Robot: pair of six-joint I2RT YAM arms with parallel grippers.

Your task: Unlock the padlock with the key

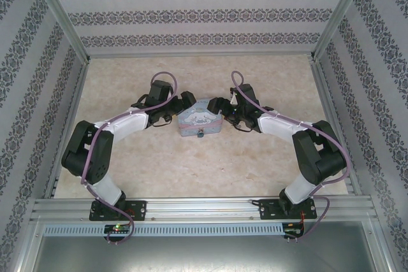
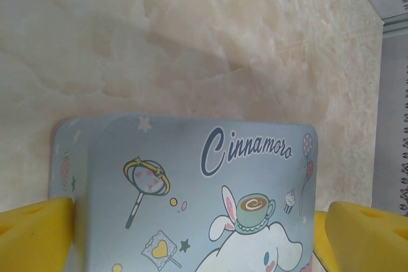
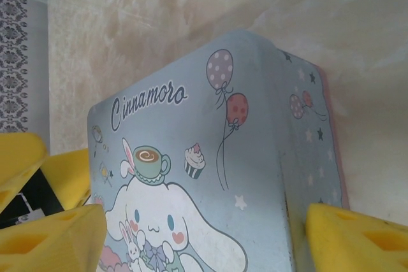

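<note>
a pale blue metal tin [image 1: 199, 121], rectangular with rounded corners and a smooth, glossy printed lid, lies flat at the middle of the counter [image 1: 255, 164], whose top is a mottled beige marble pattern. patterned wallpaper [image 1: 191, 14] in grey floral bands lines the walls on three sides.

from above, the padlock [image 1: 200, 134] is a tiny teal speck touching the tin's side that faces the near edge; its shackle is too small to make out. this view also shows both arms bent inward, the left end effector [image 1: 183, 107] at the tin's left end and the right end effector [image 1: 220, 110] at its right end.

the left wrist view gives what the top view cannot: the lid's print of a lollipop, stars, a cup and the script "cinnamoro", and two porous yellow foam pads [image 2: 35, 237], blocky in shape, standing wide apart just beside the tin's opposite sides. the left end effector is released.

the right wrist view shows balloons, a cupcake and a white long-eared cartoon figure, with its own yellow pads [image 3: 357, 240] straddling the tin; whether they press it i cannot tell.
</note>
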